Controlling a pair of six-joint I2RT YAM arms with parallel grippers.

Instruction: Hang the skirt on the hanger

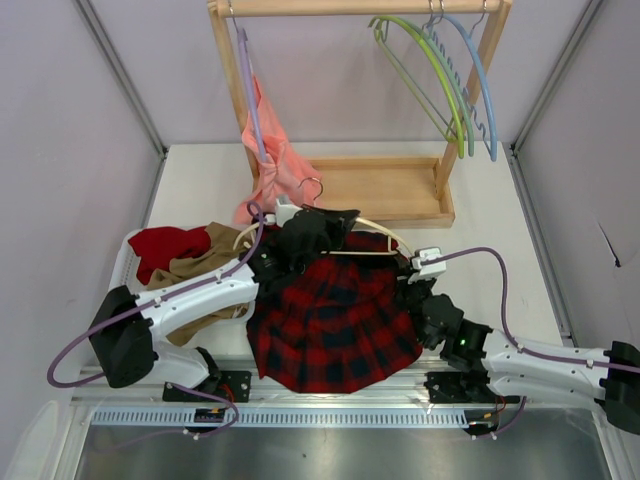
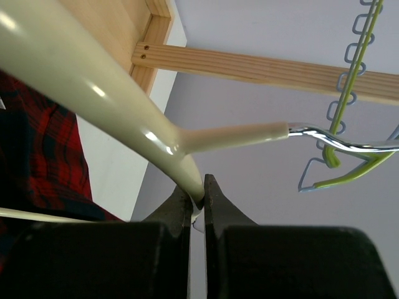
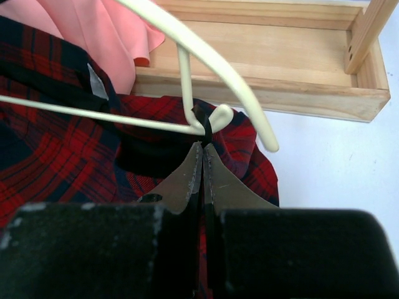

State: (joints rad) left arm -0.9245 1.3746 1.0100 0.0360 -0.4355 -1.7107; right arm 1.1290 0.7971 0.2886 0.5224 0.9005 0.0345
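The red and black plaid skirt (image 1: 330,325) lies spread on the table between the two arms. Its upper edge runs under the cream hanger (image 1: 372,232). My left gripper (image 1: 300,235) is shut on the hanger (image 2: 93,87) close to its neck. The metal hook (image 2: 336,140) sticks out to the right in the left wrist view, and plaid cloth (image 2: 43,156) shows at the left. My right gripper (image 3: 203,146) is shut on a thin black loop of the skirt (image 3: 56,156), right at a notch in the hanger (image 3: 206,59) near its right end. From above, the right gripper (image 1: 415,285) sits at the skirt's right edge.
A wooden rack (image 1: 385,190) stands at the back, with a tray base just behind the hanger. A salmon-pink garment (image 1: 275,160) hangs from it on a lilac hanger; green and blue hangers (image 1: 455,85) hang at its right. A tan-brown cloth (image 1: 205,262) and a red cloth (image 1: 165,245) lie at the left.
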